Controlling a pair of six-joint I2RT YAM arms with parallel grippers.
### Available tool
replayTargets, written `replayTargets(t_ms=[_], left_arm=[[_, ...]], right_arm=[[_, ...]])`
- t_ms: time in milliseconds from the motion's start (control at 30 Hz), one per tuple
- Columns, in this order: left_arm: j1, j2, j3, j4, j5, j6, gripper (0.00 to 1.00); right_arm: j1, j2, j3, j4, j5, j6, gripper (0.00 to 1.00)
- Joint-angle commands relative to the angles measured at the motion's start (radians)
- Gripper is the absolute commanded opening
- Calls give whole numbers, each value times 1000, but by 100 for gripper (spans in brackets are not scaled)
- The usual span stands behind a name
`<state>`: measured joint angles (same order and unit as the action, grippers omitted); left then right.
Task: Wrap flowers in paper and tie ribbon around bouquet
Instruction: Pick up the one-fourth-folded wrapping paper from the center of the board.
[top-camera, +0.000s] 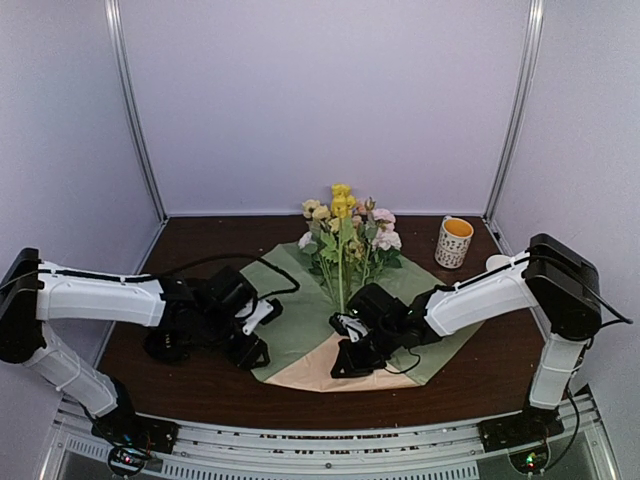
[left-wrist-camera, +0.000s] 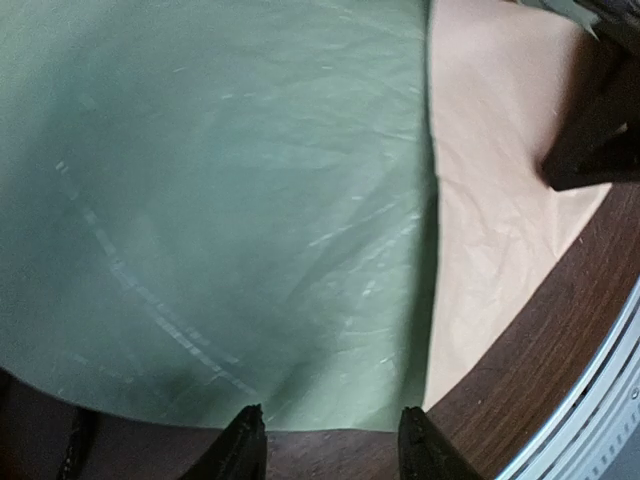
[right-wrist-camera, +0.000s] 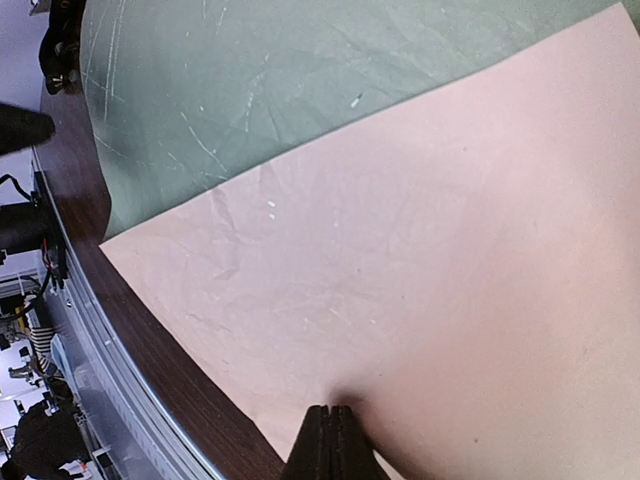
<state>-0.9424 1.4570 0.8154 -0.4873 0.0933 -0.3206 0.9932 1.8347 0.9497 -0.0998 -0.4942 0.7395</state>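
Paper (top-camera: 300, 300) lies mid-desk (top-camera: 170, 385), green face up, with peach showing at the near corner. Flowers (top-camera: 345, 240) rest on its far half, blossoms toward the back wall. Your left hand (left-wrist-camera: 332, 445): fingers apart, empty, just off the paper's left edge. Your right hand (right-wrist-camera: 330, 440): fingers together, tips on the peach corner; you cannot tell whether paper is pinched.

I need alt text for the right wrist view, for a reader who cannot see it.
The right gripper, its fingers closed together at the bottom edge, appears to pinch the peach side of the paper, which fills most of the frame. The paper's green side lies above, and a strip of dark wooden table runs down the left.
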Motion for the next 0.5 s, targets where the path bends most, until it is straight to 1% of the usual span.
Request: replayTargets(t_ms=[0, 100, 233, 467], left_arm=[[159, -90, -82, -7, 100, -161, 50], [256, -102, -155, 92, 180, -241, 52], [305, -84, -206, 212, 269, -300, 53], [336, -54, -291, 315, 243, -425, 55]], right_arm=[[13, 23, 19, -56, 43, -2, 1], [15, 33, 30, -54, 37, 1, 1], [17, 39, 39, -50, 31, 14, 1], [18, 37, 37, -18, 29, 35, 1]])
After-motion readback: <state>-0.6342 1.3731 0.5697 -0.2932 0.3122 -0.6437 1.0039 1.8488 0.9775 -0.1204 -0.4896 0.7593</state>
